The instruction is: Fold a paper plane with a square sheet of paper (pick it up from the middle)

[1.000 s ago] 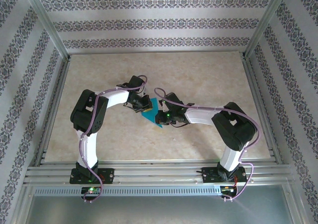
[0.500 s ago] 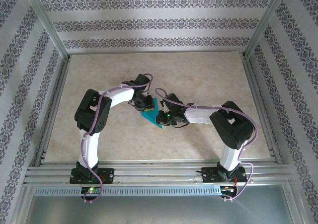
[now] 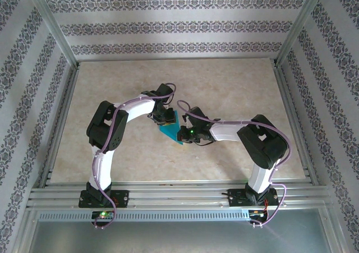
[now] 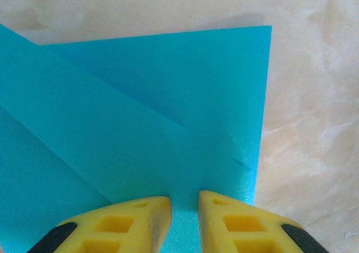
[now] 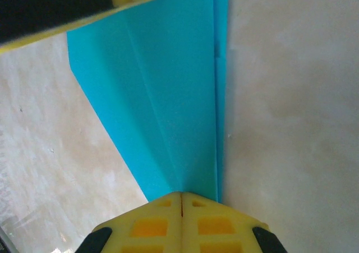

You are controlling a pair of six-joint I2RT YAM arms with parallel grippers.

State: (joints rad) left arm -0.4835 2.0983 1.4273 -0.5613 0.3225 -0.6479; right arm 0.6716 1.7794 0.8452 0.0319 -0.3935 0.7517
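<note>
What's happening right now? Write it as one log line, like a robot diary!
paper: partly folded, flat on table | left jaws: slightly apart over the paper | right jaws: shut at its pointed end

A lab-style robot test cell: aluminium-profile frame (image 3: 179, 196), wallpaper-patterned panels (image 3: 179, 26), marble-look tabletop (image 3: 224, 84).

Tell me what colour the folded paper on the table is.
Plain teal-blue, no print. The paper shows best in the left wrist view.
</note>
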